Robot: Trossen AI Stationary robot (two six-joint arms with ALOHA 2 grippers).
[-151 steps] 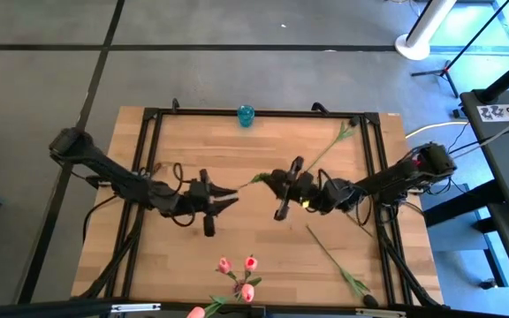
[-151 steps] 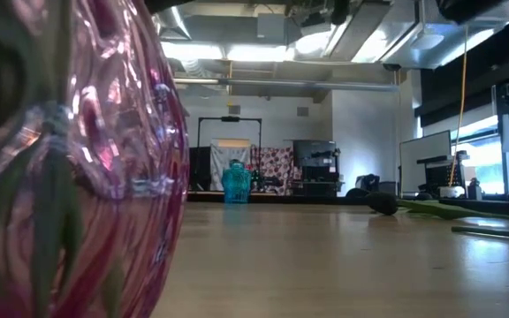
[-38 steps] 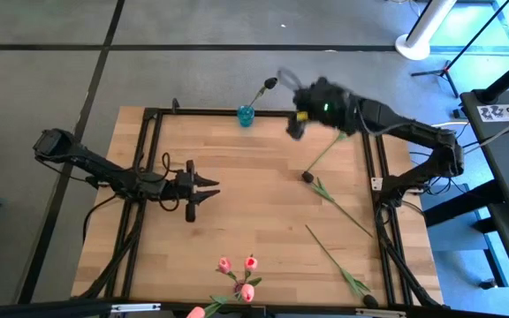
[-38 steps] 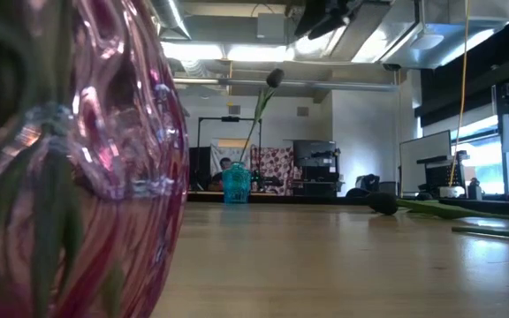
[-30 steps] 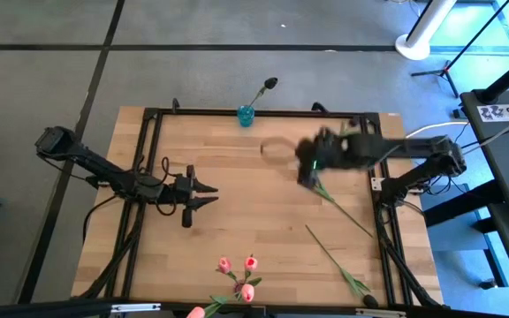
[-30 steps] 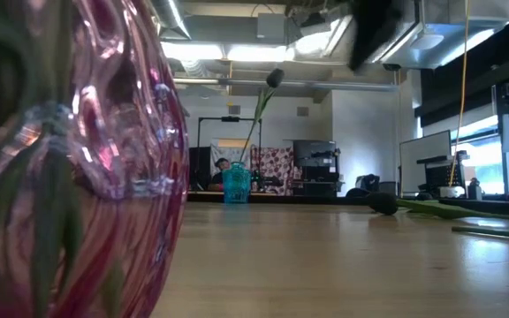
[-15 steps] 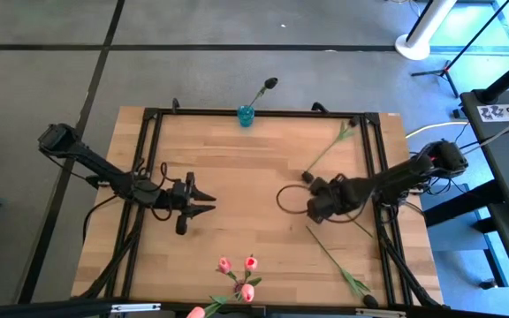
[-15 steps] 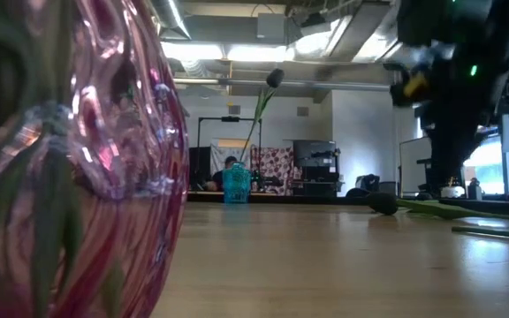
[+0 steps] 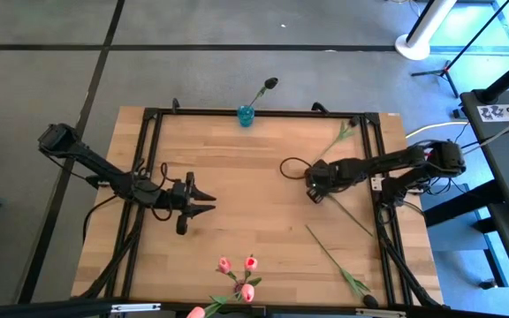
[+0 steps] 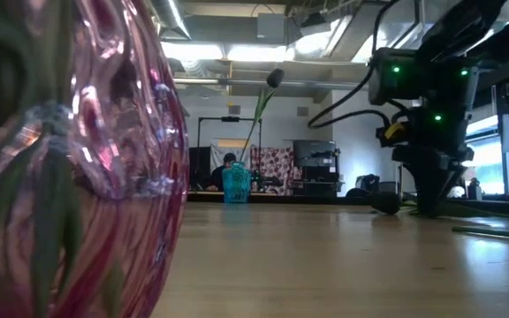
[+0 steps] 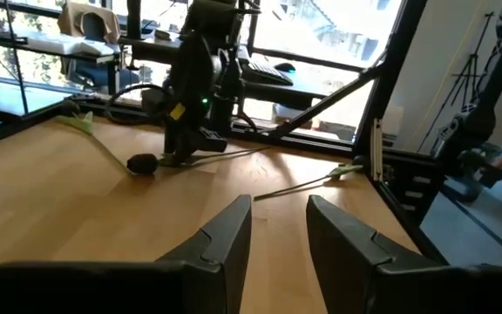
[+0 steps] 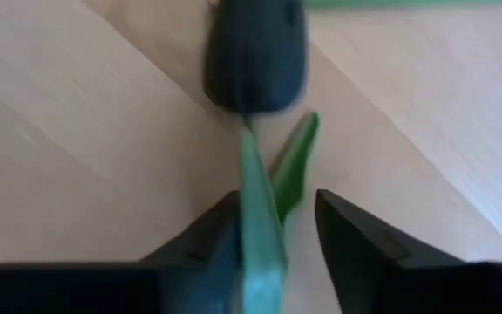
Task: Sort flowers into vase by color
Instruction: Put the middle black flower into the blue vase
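Observation:
A dark-headed flower [image 9: 308,177] lies on the table right of centre, its stem running toward the near right. My right gripper [image 9: 314,193] points down over it, open, with a finger on either side of the stem [image 12: 255,201] just behind the head [image 12: 255,57]. A teal vase [image 9: 246,115] at the far edge holds one dark flower [image 9: 270,84]. Pink flowers [image 9: 237,276] stand in the pink glass vase [image 10: 69,177] at the near edge. My left gripper [image 9: 208,201] waits open, level, at mid-left. My right gripper comes at the dark flower from above, its fingers across the stem close behind the head. One finger [image 12: 220,231] lies right against the stem; whether it touches I cannot tell. A gap shows between the stem and the other finger [image 12: 342,231]. The flower lies flat on the table.
A green stem [image 9: 334,141] lies toward the far right corner, and another flower [image 9: 334,259] lies near right. A cable loop [image 9: 290,166] hangs by the right wrist. Black frame rails [image 9: 153,159] run along the table's edges. A person [image 10: 228,163] sits in the room behind.
My right gripper has swung away from the teal vase toward the table's right middle, sunk a long way and tipped to point down over the lying dark flower. The flower in the teal vase stays upright.

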